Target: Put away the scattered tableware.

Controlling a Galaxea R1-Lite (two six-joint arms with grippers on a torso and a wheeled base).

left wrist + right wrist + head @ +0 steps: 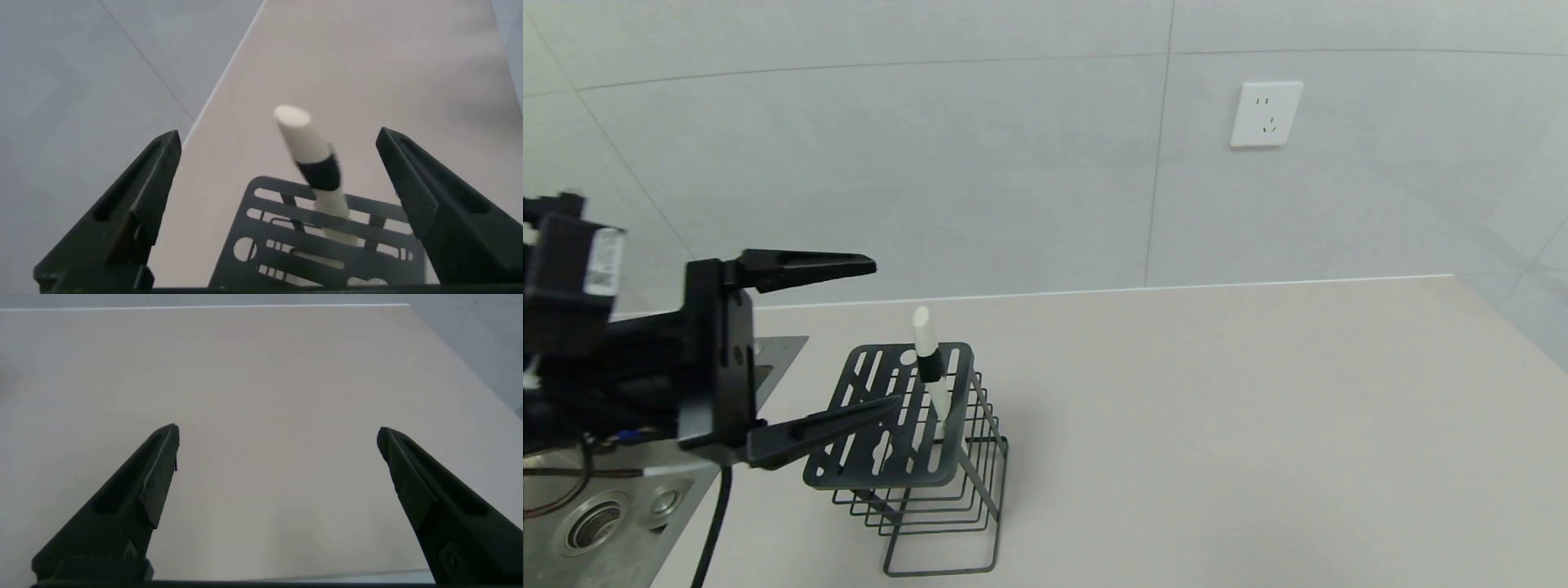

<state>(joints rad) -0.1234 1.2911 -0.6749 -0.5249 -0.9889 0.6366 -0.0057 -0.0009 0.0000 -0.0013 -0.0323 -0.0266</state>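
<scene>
A dark wire rack with a slotted top plate stands on the beige counter, toward the left. A white-handled utensil with a black band stands upright in one of its slots, handle up. My left gripper is open, just left of the rack and level with its top, with nothing between its fingers. In the left wrist view the gripper frames the utensil handle above the rack top, a short way off. My right gripper is open over bare counter.
A steel sink surround with round fittings lies at the counter's left end, below my left arm. The grey tiled wall runs close behind the rack, with a white socket on it. Bare counter stretches right of the rack.
</scene>
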